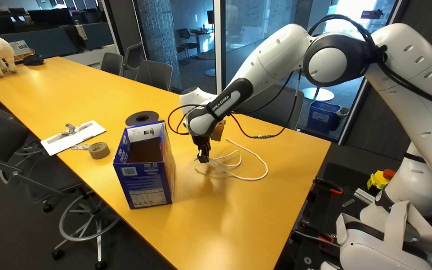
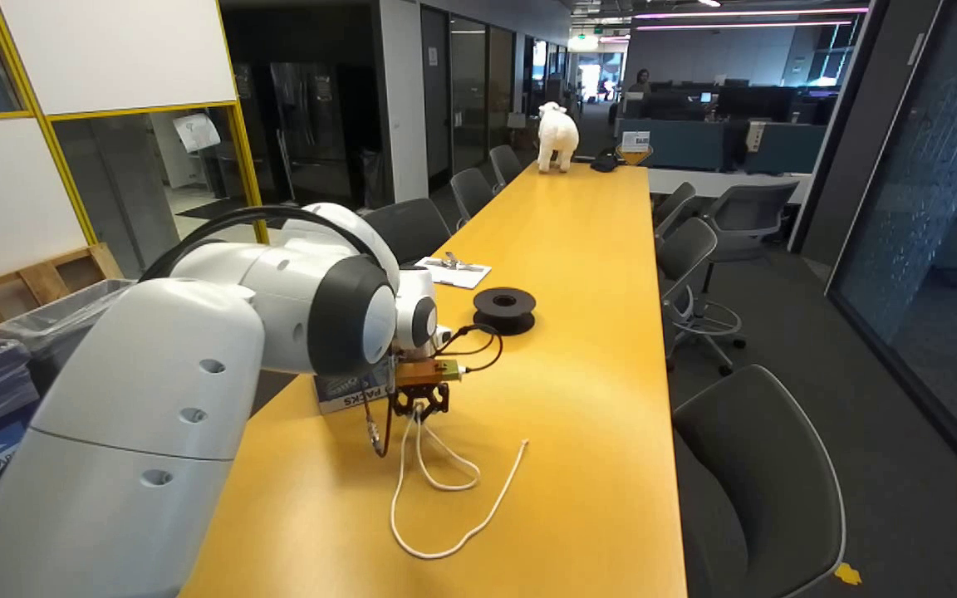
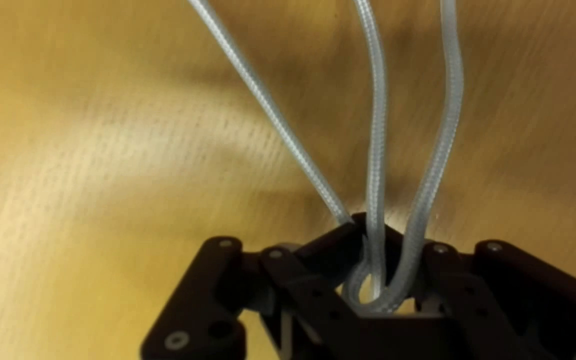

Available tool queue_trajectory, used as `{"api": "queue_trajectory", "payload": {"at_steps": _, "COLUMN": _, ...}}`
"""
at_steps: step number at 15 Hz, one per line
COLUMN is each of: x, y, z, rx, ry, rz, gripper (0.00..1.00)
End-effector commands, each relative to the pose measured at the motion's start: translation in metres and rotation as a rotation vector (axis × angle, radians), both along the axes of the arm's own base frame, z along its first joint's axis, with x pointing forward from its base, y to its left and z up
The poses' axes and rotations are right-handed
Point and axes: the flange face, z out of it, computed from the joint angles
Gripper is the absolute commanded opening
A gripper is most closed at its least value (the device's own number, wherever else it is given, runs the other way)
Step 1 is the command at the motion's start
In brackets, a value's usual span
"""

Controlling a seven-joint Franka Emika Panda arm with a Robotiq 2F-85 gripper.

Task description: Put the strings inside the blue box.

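While my jaws pinch the strings [image 3: 378, 115] low over the surface [image 1: 238, 221], 3 strands run out from between them in the wrist view, and a small loop curls back there. The rest of the white cord trails down onto the surface in loose loops, all that I can see lying outside the blue box [image 1: 146, 183]. It stands upright, uncovered on top, near my jaws but apart from them. I see the black spool [image 2: 504, 311] near it, and the tape roll [image 1: 99, 150] and clipboard [image 1: 81, 135] on its side away from my jaws.
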Motion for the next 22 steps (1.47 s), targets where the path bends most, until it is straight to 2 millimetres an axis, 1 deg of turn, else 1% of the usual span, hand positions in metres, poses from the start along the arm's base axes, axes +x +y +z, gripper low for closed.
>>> {"api": "queue_trajectory", "payload": {"at_steps": 1, "x": 0.009, "y": -0.018, "z": 0.066, "rx": -0.014, "ry": 0.022, "rz": -0.062, "gripper": 0.06}}
{"api": "queue_trajectory", "payload": {"at_steps": 4, "x": 0.019, "y": -0.023, "z": 0.134, "rx": -0.029, "ry": 0.017, "rz": -0.114, "gripper": 0.06}}
{"api": "queue_trajectory", "payload": {"at_steps": 6, "x": 0.026, "y": -0.019, "z": 0.178, "rx": -0.035, "ry": 0.000, "rz": -0.151, "gripper": 0.06}}
{"api": "queue_trajectory", "payload": {"at_steps": 8, "x": 0.033, "y": -0.011, "z": 0.219, "rx": -0.040, "ry": -0.033, "rz": -0.192, "gripper": 0.06}}
{"api": "queue_trajectory", "payload": {"at_steps": 10, "x": 0.038, "y": 0.004, "z": 0.252, "rx": -0.047, "ry": -0.070, "rz": -0.220, "gripper": 0.06}}
{"api": "queue_trajectory", "payload": {"at_steps": 11, "x": 0.040, "y": 0.015, "z": 0.268, "rx": -0.046, "ry": -0.094, "rz": -0.231, "gripper": 0.07}}
{"api": "queue_trajectory", "payload": {"at_steps": 13, "x": 0.043, "y": 0.037, "z": 0.294, "rx": -0.041, "ry": -0.141, "rz": -0.252, "gripper": 0.07}}
{"api": "queue_trajectory", "payload": {"at_steps": 16, "x": 0.048, "y": 0.078, "z": 0.330, "rx": -0.009, "ry": -0.266, "rz": -0.299, "gripper": 0.06}}
{"api": "queue_trajectory", "payload": {"at_steps": 18, "x": 0.047, "y": 0.104, "z": 0.350, "rx": 0.002, "ry": -0.323, "rz": -0.322, "gripper": 0.07}}
{"api": "queue_trajectory", "payload": {"at_steps": 19, "x": 0.046, "y": 0.115, "z": 0.358, "rx": 0.001, "ry": -0.354, "rz": -0.327, "gripper": 0.08}}
{"api": "queue_trajectory", "payload": {"at_steps": 20, "x": 0.045, "y": 0.126, "z": 0.364, "rx": 0.003, "ry": -0.384, "rz": -0.331, "gripper": 0.07}}
{"api": "queue_trajectory", "payload": {"at_steps": 21, "x": 0.045, "y": 0.138, "z": 0.369, "rx": 0.001, "ry": -0.416, "rz": -0.333, "gripper": 0.08}}
{"api": "queue_trajectory", "payload": {"at_steps": 22, "x": 0.044, "y": 0.147, "z": 0.372, "rx": 0.001, "ry": -0.441, "rz": -0.329, "gripper": 0.07}}
